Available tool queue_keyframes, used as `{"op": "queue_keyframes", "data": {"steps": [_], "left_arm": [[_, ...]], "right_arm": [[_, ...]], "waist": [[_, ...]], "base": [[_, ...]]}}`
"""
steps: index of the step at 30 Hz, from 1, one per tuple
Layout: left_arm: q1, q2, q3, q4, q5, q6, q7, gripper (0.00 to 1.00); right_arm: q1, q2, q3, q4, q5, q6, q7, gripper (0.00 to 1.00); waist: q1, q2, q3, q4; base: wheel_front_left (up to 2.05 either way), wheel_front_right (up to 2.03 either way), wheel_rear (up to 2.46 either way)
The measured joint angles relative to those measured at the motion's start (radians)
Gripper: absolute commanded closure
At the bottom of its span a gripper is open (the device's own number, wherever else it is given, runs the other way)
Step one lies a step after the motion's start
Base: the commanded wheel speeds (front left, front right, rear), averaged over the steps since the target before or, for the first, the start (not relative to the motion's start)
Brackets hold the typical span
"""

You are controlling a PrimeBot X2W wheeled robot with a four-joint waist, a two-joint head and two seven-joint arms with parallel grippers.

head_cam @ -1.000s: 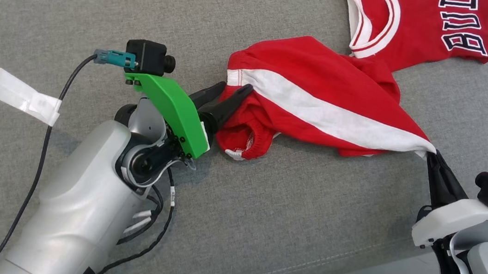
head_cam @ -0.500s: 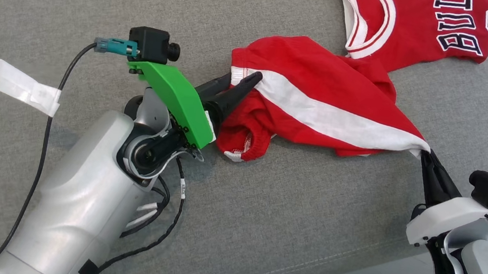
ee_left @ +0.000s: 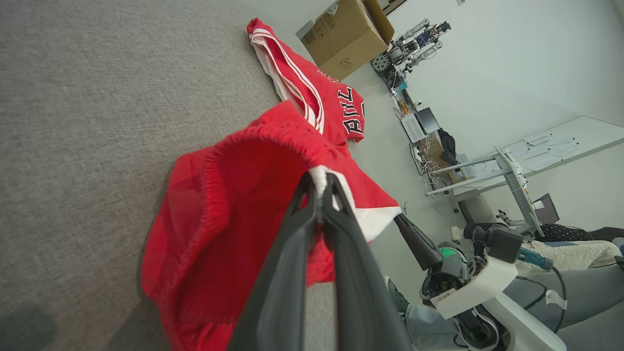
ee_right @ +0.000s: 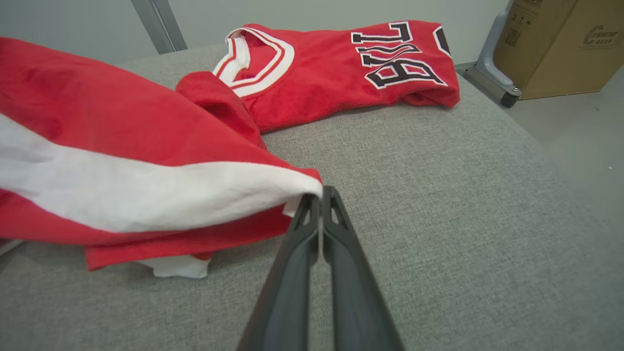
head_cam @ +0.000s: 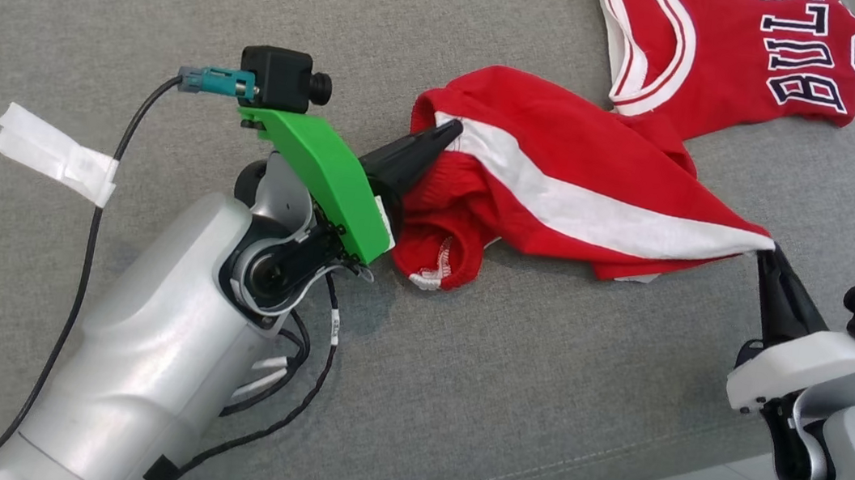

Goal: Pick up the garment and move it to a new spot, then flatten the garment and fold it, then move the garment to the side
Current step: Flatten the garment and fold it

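Jaws on both arms are squeezing down tight on the garment, no gap showing between the fingers on either one. Left gripper (head_cam: 447, 130) is pinching the red shorts (head_cam: 565, 183) at the elastic waistband, right where the white side stripe is starting. Right gripper (head_cam: 769, 253) is biting the other end of that same stripe, at the leg hem corner. So the shorts are hanging stretched between the two sets of jaws, stripe running pretty much straight from one tip to the other. The rest of the fabric is sagging and bunching on the grey cushion (head_cam: 460, 374) just beside the left fingers. Beyond the right jaws' tips, past the shorts, a red jersey (head_cam: 742, 67) is lying on the cushion, its edge touching the shorts. Back behind the left wrist, a strip of white tape (head_cam: 54, 155) is sitting well apart from the fabric.
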Motion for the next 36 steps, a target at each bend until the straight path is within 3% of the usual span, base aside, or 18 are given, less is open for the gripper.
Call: {"op": "queue_keyframes", "data": {"steps": [4,7,13,23,29,32,36], "left_arm": [[-0.033,-0.002,0.006,-0.046,0.004,0.000,-0.036,1.00],[-0.075,0.020,0.020,-0.083,0.021,0.000,-0.041,1.00],[-0.132,0.143,0.090,-0.082,0.016,-0.001,-0.025,1.00],[-0.201,0.207,0.172,-0.125,0.018,-0.002,-0.071,1.00],[-0.035,0.222,0.107,-0.161,-0.039,-0.002,-0.006,1.00],[0.094,0.229,0.059,-0.182,-0.054,-0.002,0.014,1.00],[0.228,0.256,0.050,-0.206,-0.058,-0.001,0.010,1.00]], "right_arm": [[-0.036,0.004,-0.038,-0.049,0.019,0.016,-0.010,1.00],[-0.091,0.024,-0.064,-0.101,0.065,0.048,-0.018,1.00],[-0.250,0.000,-0.066,-0.162,0.064,0.091,-0.018,1.00],[-0.404,-0.022,-0.095,-0.224,0.077,0.103,-0.022,1.00],[-0.256,-0.045,-0.086,-0.220,0.117,0.116,-0.007,1.00],[-0.119,-0.034,-0.097,-0.218,0.205,0.126,-0.002,1.00],[0.054,-0.008,-0.035,-0.232,0.314,0.142,0.049,1.00]], "waist": [[0.0000,0.0000,-0.024,0.019],[0.0000,0.0000,-0.046,0.039],[0.0000,0.0000,-0.098,0.083],[0.0000,0.0000,-0.193,0.164],[0.0000,0.0000,-0.224,0.224],[0.0000,0.0000,-0.231,0.252],[0.0000,0.0000,-0.235,0.282]], "base": [[0.00,0.00,0.00],[0.00,0.00,0.00],[0.00,0.00,0.00],[0.00,0.00,0.00],[0.00,0.00,0.00],[0.00,0.00,0.00],[0.00,0.00,0.00]]}}
